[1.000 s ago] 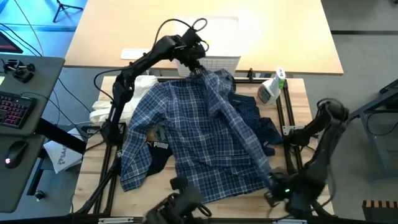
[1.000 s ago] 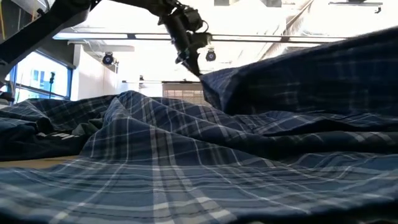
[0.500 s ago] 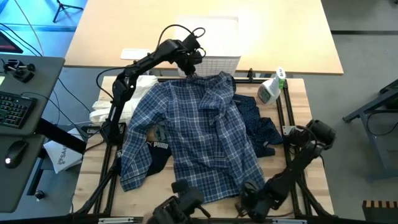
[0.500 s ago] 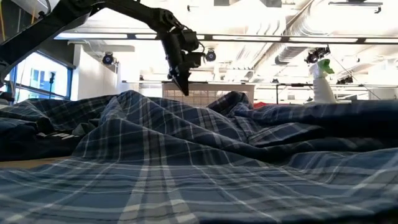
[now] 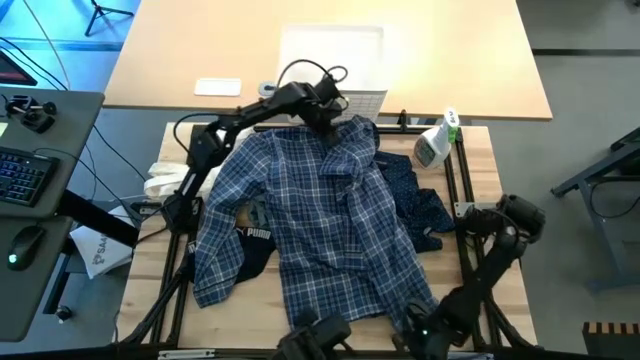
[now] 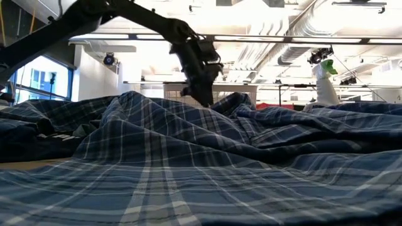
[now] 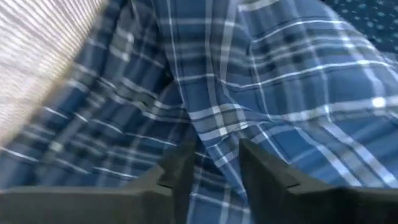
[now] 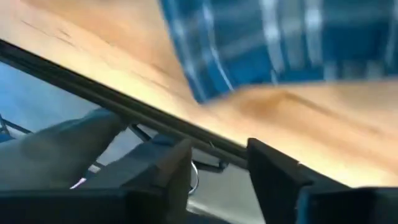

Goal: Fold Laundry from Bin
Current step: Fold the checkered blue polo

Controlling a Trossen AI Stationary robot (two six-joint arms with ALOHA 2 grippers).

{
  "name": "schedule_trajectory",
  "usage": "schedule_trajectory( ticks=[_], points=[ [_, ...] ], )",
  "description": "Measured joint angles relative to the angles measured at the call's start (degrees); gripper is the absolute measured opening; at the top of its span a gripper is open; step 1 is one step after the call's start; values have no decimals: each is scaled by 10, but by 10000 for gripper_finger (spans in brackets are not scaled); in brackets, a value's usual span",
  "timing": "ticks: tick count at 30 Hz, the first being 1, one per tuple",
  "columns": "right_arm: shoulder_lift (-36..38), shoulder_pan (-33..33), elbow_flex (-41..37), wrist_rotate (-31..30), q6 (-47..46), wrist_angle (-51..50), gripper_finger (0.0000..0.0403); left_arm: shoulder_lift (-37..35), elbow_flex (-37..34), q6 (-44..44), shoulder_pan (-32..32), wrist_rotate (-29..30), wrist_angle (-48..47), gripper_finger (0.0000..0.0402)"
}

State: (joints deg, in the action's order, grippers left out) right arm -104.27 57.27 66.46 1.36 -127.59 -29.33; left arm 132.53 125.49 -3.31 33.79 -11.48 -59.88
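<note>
Here we saw the blue-white plaid shirt (image 5: 320, 225) spread wide and rumpled across the wooden table (image 5: 480, 160), collar end toward the far edge. The white bin (image 5: 335, 70) sat beyond that far edge, its lattice side just behind the shirt's collar. The left gripper (image 5: 322, 118) hung low over the collar end of the shirt, near the bin; in its wrist view we saw its two dark fingers (image 7: 261, 171) standing apart with plaid cloth beyond the gap, clamped on nothing that we could make out. From table height the same gripper (image 6: 201, 94) pointed down at a raised fold of the shirt.

The right gripper (image 5: 420, 335) sat at the near edge of the table, beside the shirt's lower hem. Its fingers (image 8: 270, 165) were parted and empty, with bare wood and a corner of plaid (image 8: 280, 43) ahead of them.

We noted navy dotted trousers (image 5: 415, 200) lying partly under the shirt's right side, a black piece with white Puma lettering (image 5: 255, 240) under its left side, and white cloth (image 5: 170, 180) bunched at the table's left edge. A spray bottle (image 5: 437, 140) stood near the far right corner.
</note>
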Motion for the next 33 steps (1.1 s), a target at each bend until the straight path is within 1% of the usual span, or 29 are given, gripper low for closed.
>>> schedule_trajectory(
  ticks=[3,5,9,12,14,16,17,18,20,21,22,23,26,28,33],
  points=[
    [0,13,0,20,-4,20,182,24,0,-41,-3,-6,2,156],
    [0,15,0,23,-5,25,190,36,0,-55,-5,-7,4,165],
    [0,13,0,17,-4,31,191,51,0,-70,-8,-10,12,165],
    [0,10,0,0,0,32,188,65,0,-64,-11,-16,24,158],
    [0,9,0,-7,3,30,184,68,0,-62,-14,-47,46,148],
    [0,9,0,-13,3,30,180,76,1,-56,-20,-82,59,130],
    [0,9,0,-14,3,30,178,79,3,-50,-22,-85,65,118],
    [0,9,0,-15,3,29,175,81,3,-35,-23,-79,62,102],
    [0,9,0,-18,4,28,169,80,2,-6,-25,-87,68,58],
    [0,9,0,-18,4,26,165,75,2,5,-25,-90,74,32],
    [0,9,0,-18,4,25,160,67,2,13,-25,-87,77,17],
    [0,9,0,-18,4,25,153,57,2,17,-27,-77,86,10],
    [0,9,0,-20,7,20,127,28,3,43,-28,-28,107,5],
    [0,9,0,-24,16,12,101,13,3,63,-26,-2,121,2],
    [0,9,0,-31,21,-18,24,-21,3,92,-13,35,140,1]
  ],
)
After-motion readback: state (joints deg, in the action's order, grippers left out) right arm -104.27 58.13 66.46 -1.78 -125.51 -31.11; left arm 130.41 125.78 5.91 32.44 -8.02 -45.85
